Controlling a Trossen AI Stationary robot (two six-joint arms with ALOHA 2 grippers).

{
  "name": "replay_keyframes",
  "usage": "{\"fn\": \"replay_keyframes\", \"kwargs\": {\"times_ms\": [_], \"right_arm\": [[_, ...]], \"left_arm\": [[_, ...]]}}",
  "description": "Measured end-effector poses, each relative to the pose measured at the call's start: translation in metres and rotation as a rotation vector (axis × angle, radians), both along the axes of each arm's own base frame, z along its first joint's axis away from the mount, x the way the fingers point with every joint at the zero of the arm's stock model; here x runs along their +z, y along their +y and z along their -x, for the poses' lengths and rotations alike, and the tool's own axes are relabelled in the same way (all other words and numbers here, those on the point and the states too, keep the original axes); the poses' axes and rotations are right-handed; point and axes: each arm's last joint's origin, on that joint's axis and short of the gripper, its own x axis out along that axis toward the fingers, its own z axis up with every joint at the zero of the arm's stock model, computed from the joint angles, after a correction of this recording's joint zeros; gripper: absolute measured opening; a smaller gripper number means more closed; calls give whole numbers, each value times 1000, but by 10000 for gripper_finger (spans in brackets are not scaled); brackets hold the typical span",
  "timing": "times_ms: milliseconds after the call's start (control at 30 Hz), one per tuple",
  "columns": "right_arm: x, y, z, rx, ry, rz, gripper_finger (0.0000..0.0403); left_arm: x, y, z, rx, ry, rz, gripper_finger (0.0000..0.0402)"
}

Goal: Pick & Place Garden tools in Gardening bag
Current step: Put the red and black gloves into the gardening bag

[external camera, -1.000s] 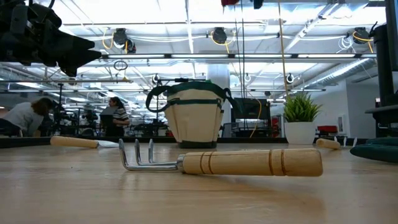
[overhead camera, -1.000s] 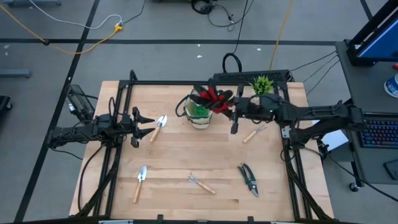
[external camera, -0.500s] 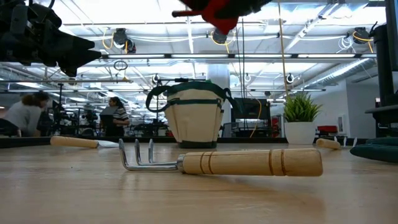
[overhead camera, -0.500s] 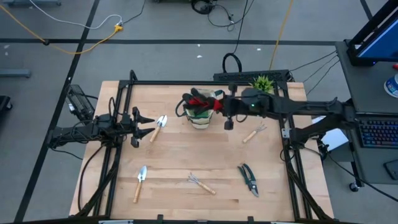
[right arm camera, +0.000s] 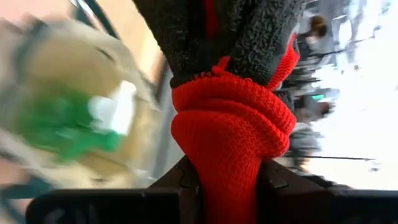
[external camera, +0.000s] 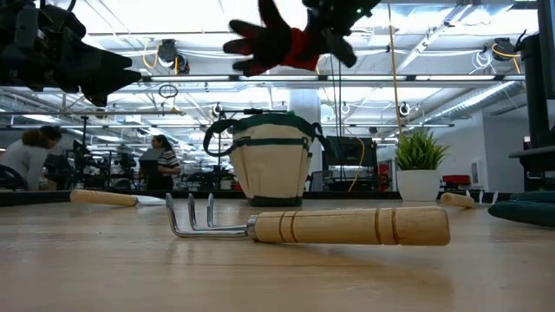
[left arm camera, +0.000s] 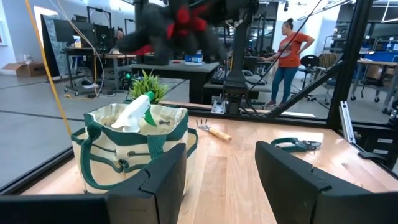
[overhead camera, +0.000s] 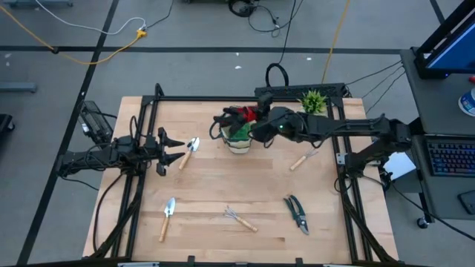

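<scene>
The red-black glove [overhead camera: 239,115] hangs in the air over the gardening bag [overhead camera: 237,139], with my right gripper [overhead camera: 257,123] shut on it. The beige bag stands upright on its base [external camera: 270,169], a green spray bottle [left arm camera: 138,112] sticking out of its mouth. My left gripper [overhead camera: 175,148] stays open at the table's left, level, next to a silver trowel [overhead camera: 191,149] lying flat. Flat on the table lie a second trowel [overhead camera: 168,217], a rake [overhead camera: 240,218], pruning shears [overhead camera: 297,213] and a small wooden-handled tool [overhead camera: 303,158]. My right gripper pinches the glove's red knitted cuff [right arm camera: 231,146] between its two fingers. The fingers come from the table's right, nearly level. The dark hand part [external camera: 260,39] sticks out beyond them toward the left, lifted clear above the bag.
A small spiky potted plant [overhead camera: 313,100] stands at the far right behind my right arm. Black frame rails [overhead camera: 223,98] run along the table's far and side edges. People show in the room beyond the table.
My right gripper has carried the glove toward the table's far edge, keeping it above the bag, sinking a little. The wrist has rolled, so the glove has turned about and its fingers now point left. It stays shut on the glove.
</scene>
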Motion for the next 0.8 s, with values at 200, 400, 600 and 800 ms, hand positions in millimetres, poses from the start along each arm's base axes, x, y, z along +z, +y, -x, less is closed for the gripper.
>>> {"fn": "replay_keyframes", "kwargs": {"times_ms": [200, 400, 600, 800], "right_arm": [[-1, -4, -14, 10, 120, 290, 55], [4, -4, -20, 60, 191, 481, 55], [4, 5, -22, 125, 288, 595, 55], [4, 27, -24, 213, 333, 679, 55]], "left_arm": [[0, 0, 0, 0, 0, 0, 200], [0, 0, 0, 1, 0, -1, 200], [1, 0, 0, -2, -12, 18, 200], [17, 0, 3, -16, -192, 90, 200]]}}
